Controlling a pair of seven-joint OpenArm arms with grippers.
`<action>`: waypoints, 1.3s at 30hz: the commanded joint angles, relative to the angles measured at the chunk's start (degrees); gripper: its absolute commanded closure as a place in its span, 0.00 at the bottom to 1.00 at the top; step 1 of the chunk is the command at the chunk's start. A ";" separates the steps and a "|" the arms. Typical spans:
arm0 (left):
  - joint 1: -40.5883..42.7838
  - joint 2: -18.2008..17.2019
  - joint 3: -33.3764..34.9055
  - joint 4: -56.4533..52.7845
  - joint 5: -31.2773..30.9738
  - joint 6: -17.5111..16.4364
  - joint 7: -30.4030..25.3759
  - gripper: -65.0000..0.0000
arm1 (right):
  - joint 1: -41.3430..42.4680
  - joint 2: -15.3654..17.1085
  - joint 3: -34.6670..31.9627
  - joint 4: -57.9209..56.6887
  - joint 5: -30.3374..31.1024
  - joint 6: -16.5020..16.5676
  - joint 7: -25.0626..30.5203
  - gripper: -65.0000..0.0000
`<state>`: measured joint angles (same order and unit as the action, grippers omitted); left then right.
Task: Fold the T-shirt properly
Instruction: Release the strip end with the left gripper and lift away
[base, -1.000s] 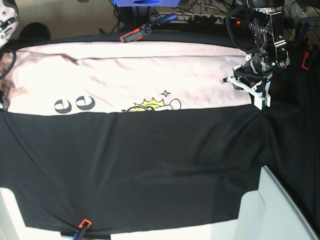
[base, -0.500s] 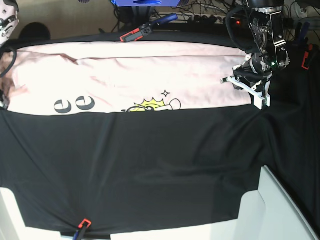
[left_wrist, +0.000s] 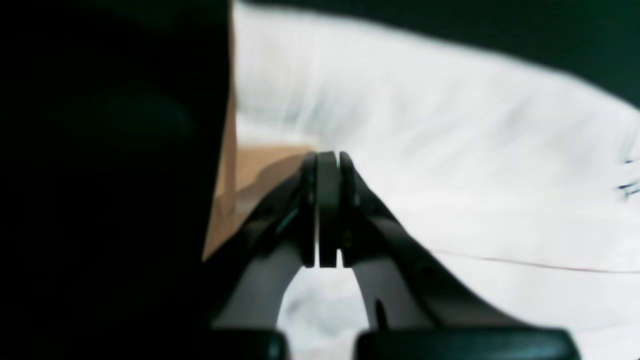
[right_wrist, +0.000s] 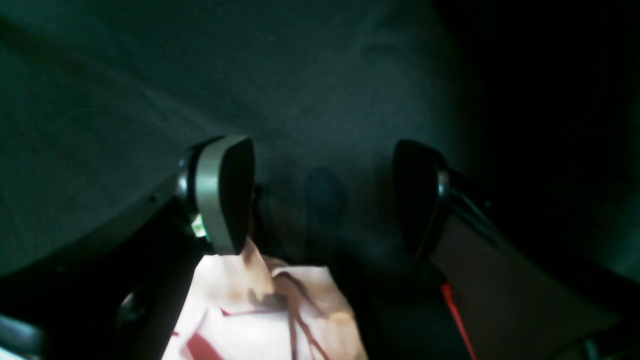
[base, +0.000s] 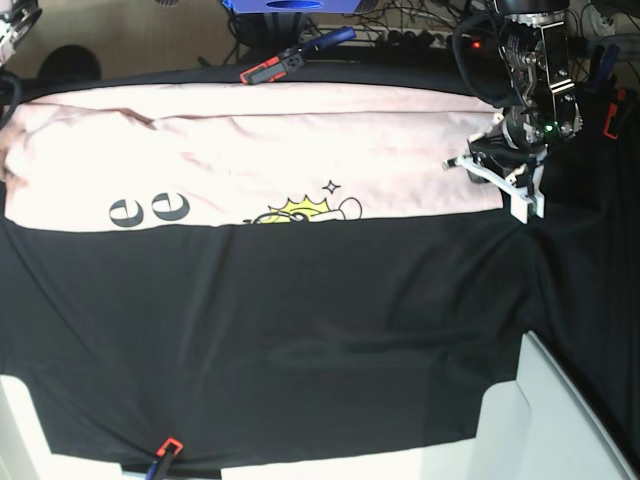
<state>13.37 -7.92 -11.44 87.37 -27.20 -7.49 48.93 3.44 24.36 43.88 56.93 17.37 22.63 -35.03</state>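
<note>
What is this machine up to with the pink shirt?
A two-armed robot is folding a pale pink T-shirt, which lies as a long band across the back of a black table cloth, some lettering and a yellow cartoon showing. The left gripper, jaws shut, is at the shirt's one end. The right gripper has its jaws open above the cloth, a shirt corner just below them.

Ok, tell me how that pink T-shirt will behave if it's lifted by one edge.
The T-shirt will probably sag and drape, since it lies flat with soft wrinkles along its far edge. It looks thin and likely light. On the black table cloth it may drag and bunch rather than slide cleanly.
</note>
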 joint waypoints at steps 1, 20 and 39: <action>-0.31 -0.91 -2.58 3.57 -0.27 -0.03 -1.32 1.00 | -0.59 1.35 -0.58 2.99 0.52 1.50 0.70 0.42; 5.84 -3.90 -19.63 -2.41 -9.15 -19.55 -1.32 0.16 | -20.72 -6.12 -12.54 28.92 0.44 12.49 0.96 0.94; 0.92 -3.02 -20.07 -11.55 -9.15 -25.09 -1.32 0.16 | -21.95 -7.26 -12.71 28.92 0.44 12.93 1.05 0.93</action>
<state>14.68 -10.46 -31.38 75.02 -35.40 -31.99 48.36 -18.59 15.99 30.92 84.97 17.17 35.53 -35.35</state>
